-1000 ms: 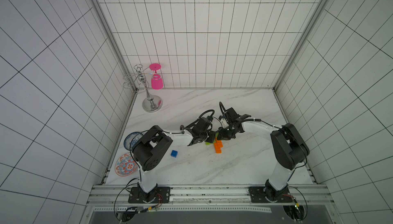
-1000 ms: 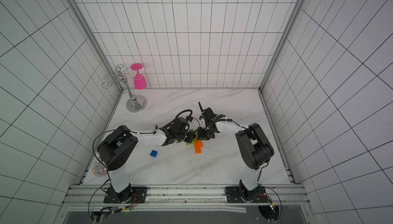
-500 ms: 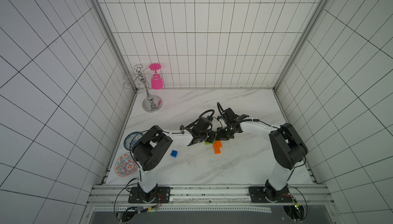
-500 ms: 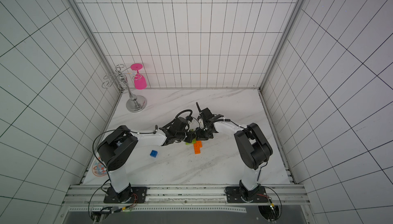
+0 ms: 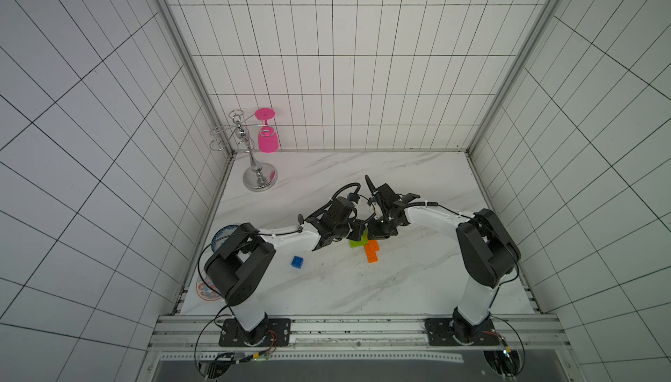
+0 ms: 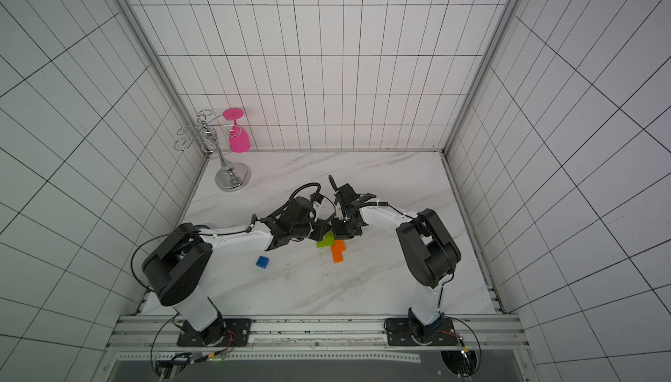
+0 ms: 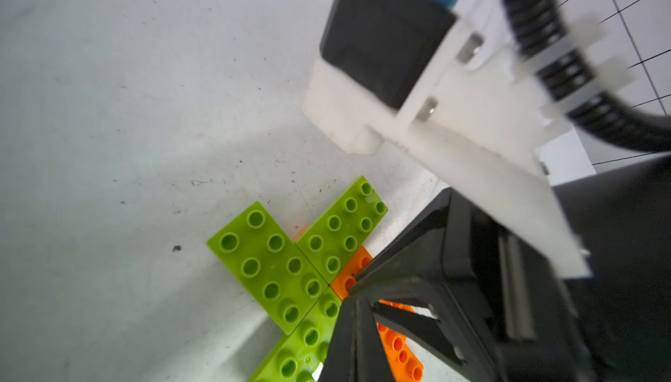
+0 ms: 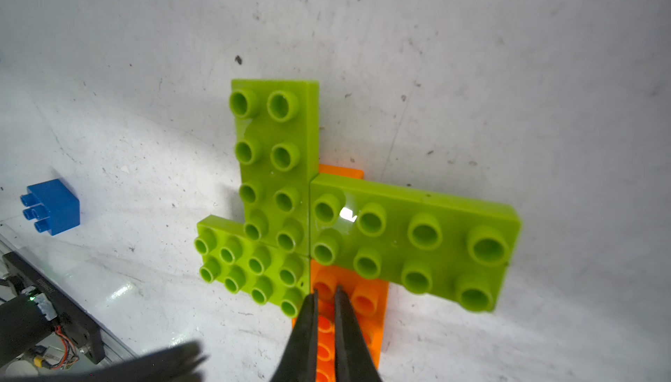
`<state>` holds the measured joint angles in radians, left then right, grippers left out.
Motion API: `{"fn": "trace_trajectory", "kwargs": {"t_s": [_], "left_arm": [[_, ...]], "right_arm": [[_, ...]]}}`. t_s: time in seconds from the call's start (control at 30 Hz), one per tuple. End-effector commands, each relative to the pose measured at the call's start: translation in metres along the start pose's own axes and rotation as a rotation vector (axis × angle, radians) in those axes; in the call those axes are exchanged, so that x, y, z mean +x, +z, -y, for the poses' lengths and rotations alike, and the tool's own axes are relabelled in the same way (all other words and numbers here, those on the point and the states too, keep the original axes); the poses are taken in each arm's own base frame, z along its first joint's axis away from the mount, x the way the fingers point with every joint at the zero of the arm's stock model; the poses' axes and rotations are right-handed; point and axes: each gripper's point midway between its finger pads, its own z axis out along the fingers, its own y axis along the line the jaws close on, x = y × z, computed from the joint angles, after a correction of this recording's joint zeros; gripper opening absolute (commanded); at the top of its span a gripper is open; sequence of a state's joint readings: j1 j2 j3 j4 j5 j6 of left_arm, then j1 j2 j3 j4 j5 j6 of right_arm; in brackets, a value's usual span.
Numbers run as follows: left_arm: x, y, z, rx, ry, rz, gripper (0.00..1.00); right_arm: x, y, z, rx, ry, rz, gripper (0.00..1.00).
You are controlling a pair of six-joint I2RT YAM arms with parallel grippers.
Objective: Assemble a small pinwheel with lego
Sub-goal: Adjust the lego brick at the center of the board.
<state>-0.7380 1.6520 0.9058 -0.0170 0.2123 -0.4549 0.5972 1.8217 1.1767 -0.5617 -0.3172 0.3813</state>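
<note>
The left claw (image 7: 354,295) and right claw (image 8: 325,291), both pressed together, are over the pinwheel (image 5: 357,243) at the middle of the tabletop (image 5: 399,289). They should press straight down to seat the bricks evenly. The blue brick (image 5: 297,261) lies apart to the left.

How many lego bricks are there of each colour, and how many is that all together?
Green bricks: 3
Orange bricks: 3, stepped, partly covered by the green ones and the grippers
Blue brick: 1
Total: 7
</note>
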Motion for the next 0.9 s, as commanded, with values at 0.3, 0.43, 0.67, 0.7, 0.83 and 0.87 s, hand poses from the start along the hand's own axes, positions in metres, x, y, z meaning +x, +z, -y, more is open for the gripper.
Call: {"fn": "trace_trajectory", "kwargs": {"t_s": [0.3, 0.43, 0.67, 0.7, 0.83, 0.87], "left_arm": [[-0.001, -0.085, -0.063, -0.146, -0.148, 0.189, 0.00], [0.004, -0.106, -0.077, -0.180, -0.171, 0.213, 0.00], [0.011, -0.122, -0.090, -0.215, -0.191, 0.221, 0.00], [0.012, -0.123, -0.090, -0.213, -0.191, 0.221, 0.00], [0.014, -0.126, -0.092, -0.221, -0.199, 0.223, 0.00], [0.014, -0.129, -0.095, -0.230, -0.209, 0.228, 0.00]], "right_arm": [[0.026, 0.025, 0.029, 0.268, -0.015, -0.112, 0.14], [0.004, -0.001, 0.009, 0.226, -0.026, -0.032, 0.15], [-0.015, -0.037, -0.009, 0.198, -0.049, 0.039, 0.23], [-0.014, -0.038, -0.011, 0.193, -0.051, 0.038, 0.23], [-0.015, -0.045, -0.019, 0.177, -0.065, 0.059, 0.22], [-0.015, -0.048, -0.024, 0.178, -0.085, 0.070, 0.23]]}}
